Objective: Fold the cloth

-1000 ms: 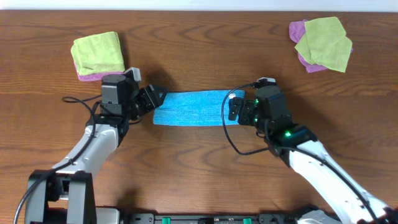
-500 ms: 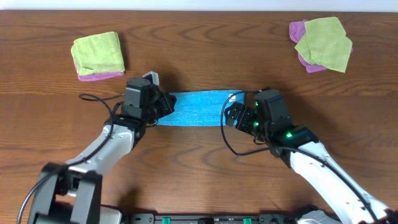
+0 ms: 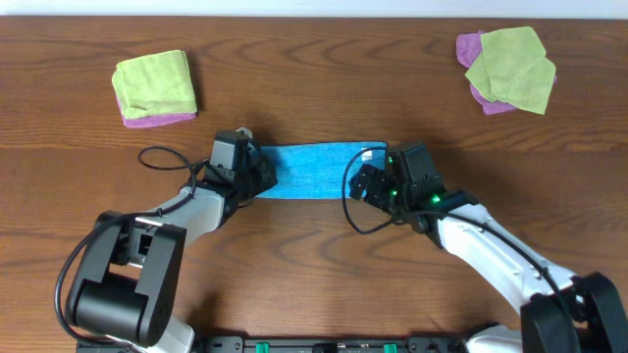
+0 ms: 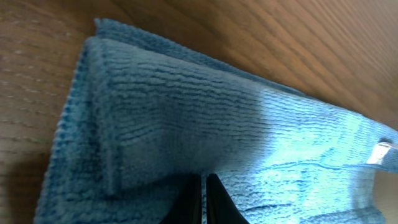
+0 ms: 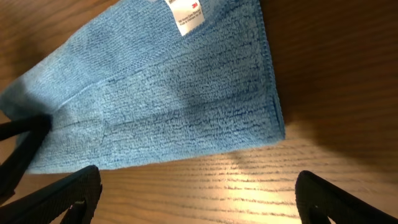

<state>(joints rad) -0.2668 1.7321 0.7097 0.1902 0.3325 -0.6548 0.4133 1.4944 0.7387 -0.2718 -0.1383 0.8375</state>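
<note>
The cloth (image 3: 309, 169) is bright blue and lies folded into a long strip at the table's middle. My left gripper (image 3: 263, 176) is at its left end. In the left wrist view the cloth (image 4: 186, 112) fills most of the frame with a raised fold at the left, and the left gripper (image 4: 203, 186) is shut with its tips pressed into the fabric. My right gripper (image 3: 363, 183) stands at the strip's right end. In the right wrist view the right gripper (image 5: 199, 196) is wide open over bare wood just short of the cloth (image 5: 161, 99), whose white tag (image 5: 186, 12) shows.
A lime-green cloth on a purple one (image 3: 154, 83) lies at the back left. A looser pile of the same colours (image 3: 510, 67) lies at the back right. Black cables loop beside both arms.
My left gripper has moved right onto the cloth's left end and closed. My right gripper has shifted slightly left and nearer, still open.
</note>
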